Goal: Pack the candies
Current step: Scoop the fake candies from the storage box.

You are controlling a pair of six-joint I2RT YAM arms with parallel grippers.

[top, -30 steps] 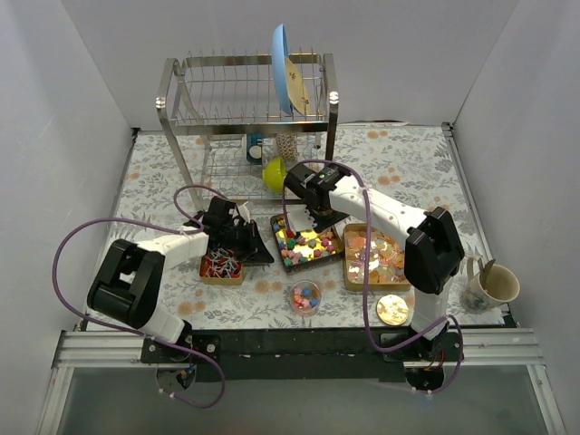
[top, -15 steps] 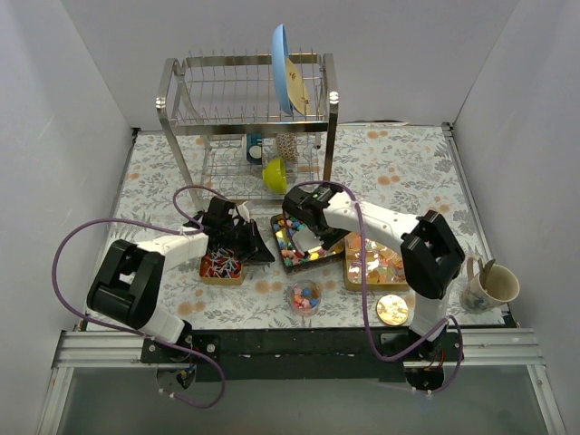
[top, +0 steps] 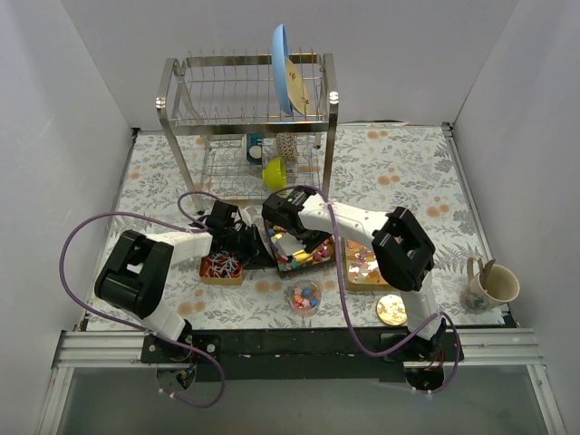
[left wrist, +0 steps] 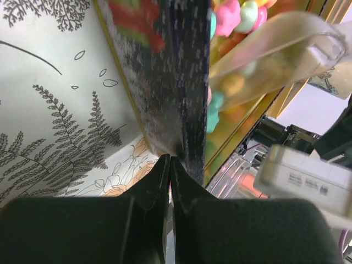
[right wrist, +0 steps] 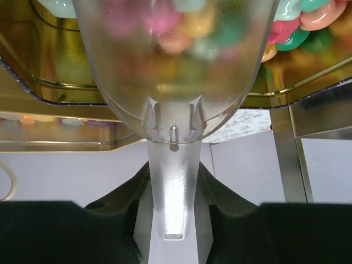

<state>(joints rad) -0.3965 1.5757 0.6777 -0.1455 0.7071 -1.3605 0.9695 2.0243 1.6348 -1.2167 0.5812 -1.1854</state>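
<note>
The dark tin (top: pixel 313 256) of pastel candies (top: pixel 304 252) sits mid-table. My right gripper (top: pixel 288 228) is shut on the handle of a clear plastic scoop (right wrist: pixel 176 71), whose bowl lies down among the pastel candies (right wrist: pixel 300 27) with several seen through it. My left gripper (top: pixel 261 248) is shut, its tips (left wrist: pixel 169 162) against the tin's outer left wall (left wrist: pixel 181 82). The scoop also shows in the left wrist view (left wrist: pixel 269 49). Striped candies fill a small tin (top: pixel 220 268) on the left, and orange wrapped ones fill a tin (top: pixel 364 265) on the right.
A small glass jar (top: pixel 304 296) holding a few pastel candies stands in front of the tins. The round gold lid (top: pixel 391 310) lies near the right arm's base. A mug (top: pixel 489 285) stands far right. A dish rack (top: pixel 245 118) with a blue plate (top: pixel 283 68) stands behind.
My right arm has swung left and lowered the scoop into the left part of the pastel tin. My left gripper has shifted slightly right against the tin's wall.
</note>
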